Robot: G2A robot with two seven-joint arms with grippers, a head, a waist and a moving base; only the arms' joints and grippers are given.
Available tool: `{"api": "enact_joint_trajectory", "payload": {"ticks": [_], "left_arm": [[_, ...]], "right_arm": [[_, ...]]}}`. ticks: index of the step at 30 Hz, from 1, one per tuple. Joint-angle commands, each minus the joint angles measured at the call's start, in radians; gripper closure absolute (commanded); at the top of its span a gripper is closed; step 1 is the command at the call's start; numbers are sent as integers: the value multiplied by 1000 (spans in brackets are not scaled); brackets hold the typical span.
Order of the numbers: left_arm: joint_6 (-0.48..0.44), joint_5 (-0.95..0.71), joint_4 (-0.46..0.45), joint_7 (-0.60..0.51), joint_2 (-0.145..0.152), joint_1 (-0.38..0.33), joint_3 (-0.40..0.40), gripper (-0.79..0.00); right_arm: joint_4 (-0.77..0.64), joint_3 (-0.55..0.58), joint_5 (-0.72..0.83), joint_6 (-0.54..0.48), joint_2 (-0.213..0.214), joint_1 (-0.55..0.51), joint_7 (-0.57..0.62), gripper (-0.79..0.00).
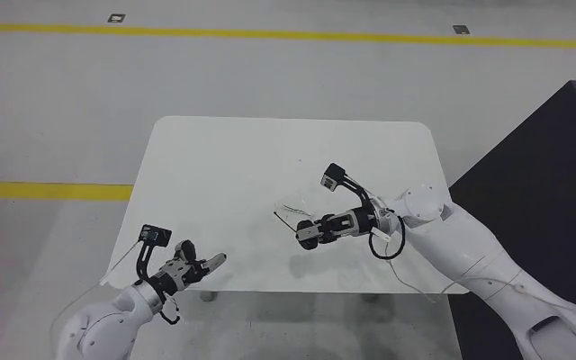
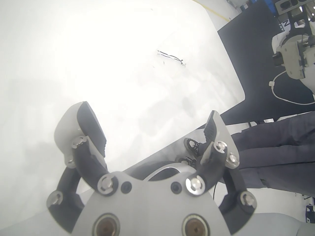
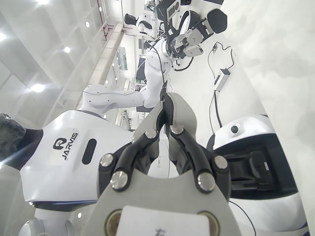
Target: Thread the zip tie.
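Note:
A thin black zip tie [image 3: 168, 154] runs between the pads of my right gripper [image 3: 165, 96], which is shut on it. In the top view the right gripper [image 1: 303, 236] hangs above the front middle of the white table [image 1: 225, 153]. Just beyond it, a few thin dark ties [image 1: 292, 212] lie in a clear plastic bag on the tabletop, and the left wrist view shows the ties [image 2: 172, 57] too. My left gripper [image 1: 205, 266] sits at the table's front left edge. Its jaws [image 2: 147, 114] are spread wide and hold nothing.
A black panel [image 1: 540, 153] stands off the table's right side. A power adapter [image 3: 221, 76] with its cable lies on the floor below. The table's far half [image 1: 288, 144] is bare white surface.

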Motion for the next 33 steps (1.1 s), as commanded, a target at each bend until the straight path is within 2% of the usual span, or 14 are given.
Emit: {"api": "enact_joint_trajectory", "payload": {"ticks": [1, 3, 7, 10, 13, 15, 17, 19, 23, 24, 26, 27, 33], "left_arm": [[-6, -378, 22, -171, 0, -8, 23, -785], [40, -592, 40, -297, 3, -36, 18, -785], [104, -783, 25, -423, 5, -81, 61, -785], [112, -900, 23, -409, 2, -100, 76, -674], [92, -952, 37, -340, -2, -118, 89, -686], [54, -920, 42, -272, -4, -124, 96, -650], [42, -874, 43, -213, -8, -125, 124, -646], [41, -850, 46, -163, -11, -135, 153, -548], [55, -810, 53, -133, -14, -159, 201, -502], [56, -812, 55, -135, -14, -164, 208, -446], [60, -800, 56, -133, -14, -171, 221, -431], [58, -797, 53, -132, -14, -173, 225, -391], [41, -796, 36, -108, -12, -172, 228, -342]], "right_arm": [[-13, 1, -17, 14, -2, -11, -16, 0], [-29, -1, -29, 24, -6, -18, -20, 0], [-40, 3, -53, 34, -13, -26, -19, 0], [-43, 4, -72, 42, -19, -28, -8, 0], [-47, 4, -79, 46, -26, -30, 3, 0], [-47, 2, -78, 48, -32, -33, 1, 0], [-46, 0, -74, 55, -38, -34, 2, 0], [-44, -2, -74, 56, -45, -34, 3, 0], [-31, -5, -73, 67, -59, -33, -5, 0], [-28, -5, -73, 69, -62, -33, -2, 0], [-18, -7, -75, 70, -67, -34, 0, 0], [-15, -7, -77, 71, -70, -34, 1, 0], [-10, -13, -102, 89, -87, -29, 5, 0]]}}
